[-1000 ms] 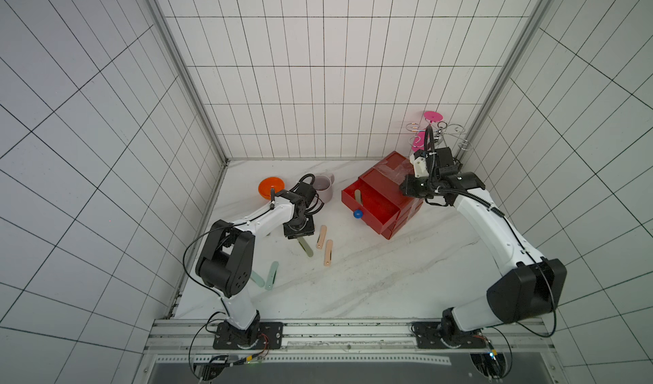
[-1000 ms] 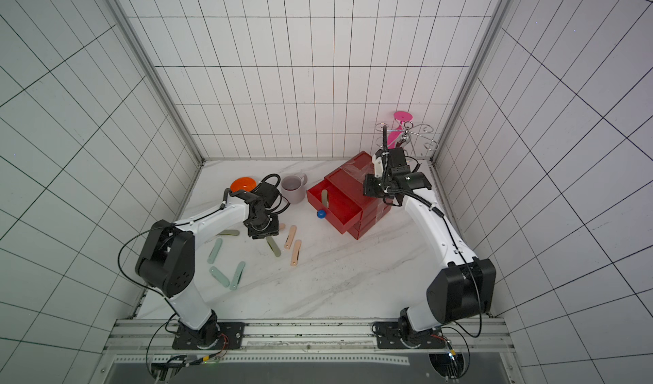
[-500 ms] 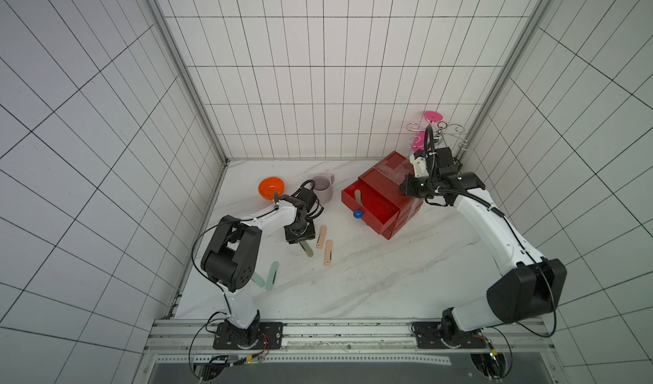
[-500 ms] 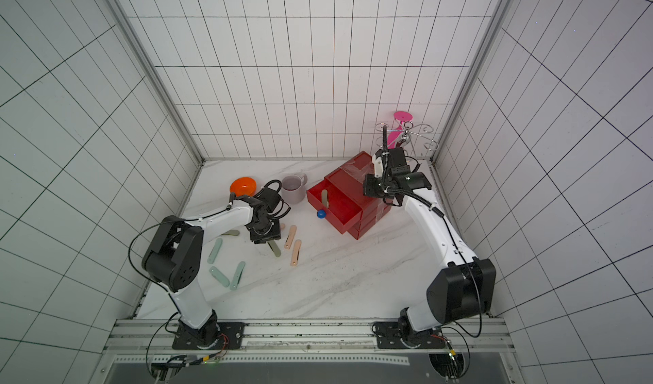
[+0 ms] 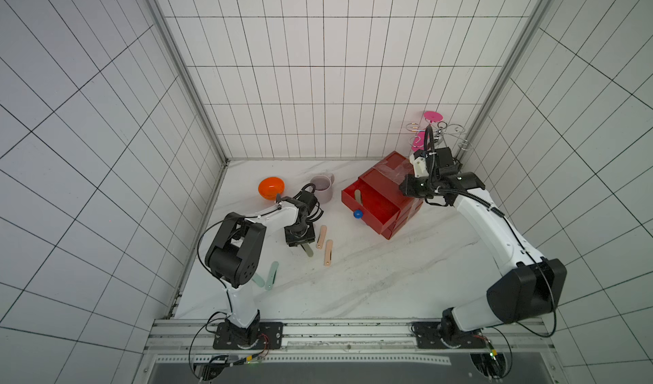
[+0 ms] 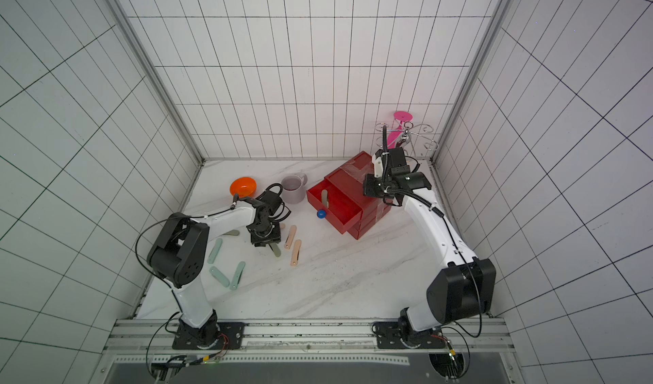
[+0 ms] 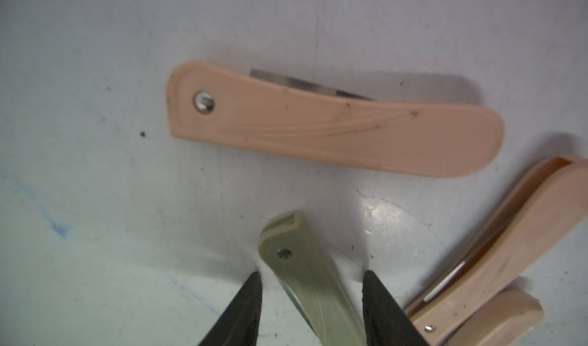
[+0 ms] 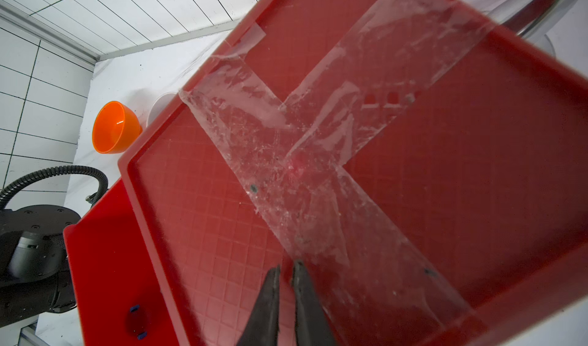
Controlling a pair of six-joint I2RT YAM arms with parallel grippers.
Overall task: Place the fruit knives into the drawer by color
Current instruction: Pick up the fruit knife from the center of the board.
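- The olive-grey knife (image 7: 296, 249) lies flat on the white table (image 7: 95, 137).
- The left gripper (image 7: 311, 279) stands over this knife. It is spread, with one finger on each side and a little gap, so it pinches nothing.
- From this gripper, in both top views, the peach-pink knives (image 6: 290, 236) lie close by at 3 o'clock. One of them sits on its edge, very near a finger.
- The mint knives (image 6: 237, 275) lie at 8 o'clock, beside the left arm.
- The orange bowl (image 5: 271, 187) is at 11 o'clock and the mug (image 5: 321, 188) at 1 o'clock.
- The red drawer (image 5: 383, 179) stands at 2 o'clock with one tray pulled out. A second olive knife (image 5: 357, 198) lies inside it.
- The left arm bends low, with its wrist pointing down.
- The right arm stretches far out. The right gripper (image 8: 286, 266) is pressed together over the tape (image 8: 318, 169) on the drawer's top, and it holds nothing.
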